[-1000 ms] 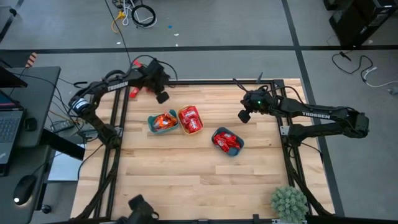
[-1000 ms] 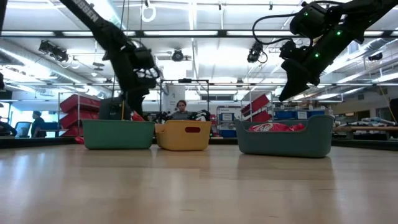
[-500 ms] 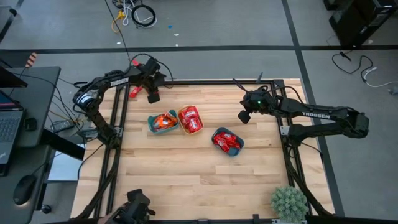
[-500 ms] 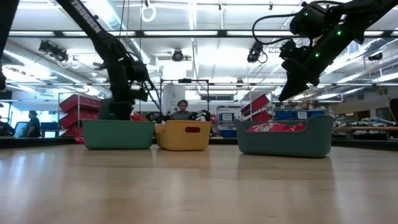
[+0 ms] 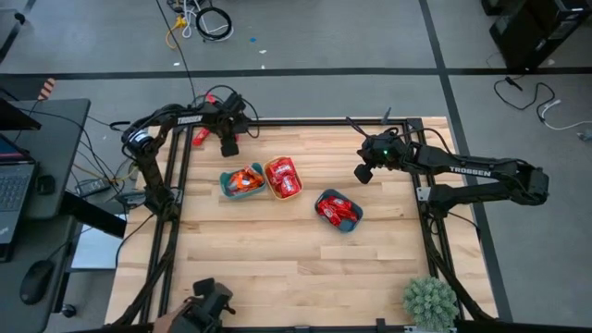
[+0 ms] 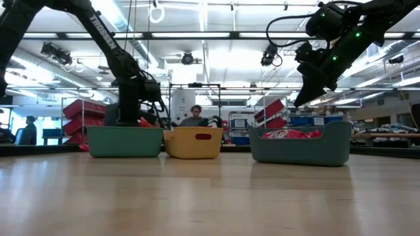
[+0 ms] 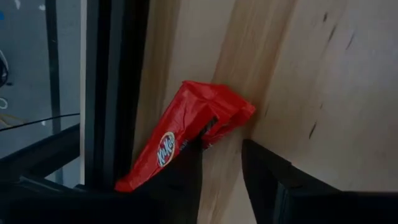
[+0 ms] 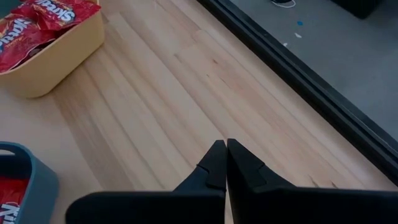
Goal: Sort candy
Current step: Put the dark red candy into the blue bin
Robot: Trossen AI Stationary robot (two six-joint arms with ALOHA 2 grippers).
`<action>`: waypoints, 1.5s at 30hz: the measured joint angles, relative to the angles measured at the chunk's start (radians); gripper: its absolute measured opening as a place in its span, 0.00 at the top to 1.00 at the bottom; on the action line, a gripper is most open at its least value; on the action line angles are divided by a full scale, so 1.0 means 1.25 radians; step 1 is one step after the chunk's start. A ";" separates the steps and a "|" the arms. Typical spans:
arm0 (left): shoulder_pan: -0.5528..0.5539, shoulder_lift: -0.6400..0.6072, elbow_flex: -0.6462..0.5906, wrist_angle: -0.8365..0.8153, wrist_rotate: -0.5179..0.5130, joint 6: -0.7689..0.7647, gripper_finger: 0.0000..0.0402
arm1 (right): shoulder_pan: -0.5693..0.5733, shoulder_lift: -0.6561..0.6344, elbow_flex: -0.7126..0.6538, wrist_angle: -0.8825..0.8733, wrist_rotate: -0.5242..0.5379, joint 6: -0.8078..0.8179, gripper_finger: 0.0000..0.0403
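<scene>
My left gripper [image 7: 221,171] hangs low at the table's [image 5: 277,250] far left corner, jaws partly apart, one finger [image 7: 180,180] against a red candy [image 7: 186,134]. It lies beside the dark frame rail [image 7: 115,93], its long axis at a slant to the rail. My right gripper [image 8: 225,163] hovers closed, holding nothing, above the table's far right.

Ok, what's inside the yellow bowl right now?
The yellow bowl holds a heap of red-wrapped candy; the right wrist view shows Skittles packs on top. Anything beneath that top layer is covered.
</scene>
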 joint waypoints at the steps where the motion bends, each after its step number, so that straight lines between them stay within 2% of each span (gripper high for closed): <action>1: 0.001 0.000 0.002 0.000 0.003 0.000 0.73 | 0.000 0.000 0.000 0.000 0.000 0.000 1.00; 4: 0.001 0.001 0.004 0.015 -0.003 0.007 0.81 | 0.000 0.000 0.000 0.000 0.000 0.000 1.00; 8: 0.003 0.002 0.008 0.022 -0.007 0.014 0.97 | 0.000 0.000 0.000 0.000 0.000 -0.003 1.00; 14: -0.011 0.006 0.042 -0.011 0.002 0.004 0.99 | 0.000 0.000 0.000 0.000 0.000 -0.009 1.00; 19: -0.040 0.006 0.090 -0.031 0.067 -0.019 1.00 | 0.000 0.000 0.000 0.000 0.000 -0.013 1.00; 30: -0.099 -0.008 0.133 -0.035 0.133 -0.045 1.00 | 0.005 0.000 0.000 0.000 -0.023 -0.015 1.00; 32: -0.101 -0.013 0.134 -0.035 0.093 -0.043 1.00 | 0.008 0.000 0.000 0.000 -0.023 -0.015 1.00; 36: -0.096 -0.014 0.134 -0.032 -0.096 -0.061 0.98 | 0.019 0.000 0.000 0.008 -0.023 -0.015 1.00; 38: -0.091 -0.014 0.134 -0.032 -0.155 -0.065 0.97 | 0.023 0.000 0.000 0.015 -0.023 -0.015 1.00; 41: -0.088 -0.014 0.134 -0.035 -0.196 -0.073 0.97 | 0.028 0.000 0.000 0.025 -0.023 -0.015 1.00; 45: -0.086 -0.014 0.134 -0.045 -0.196 -0.140 0.99 | 0.029 0.000 0.000 0.030 -0.023 -0.015 1.00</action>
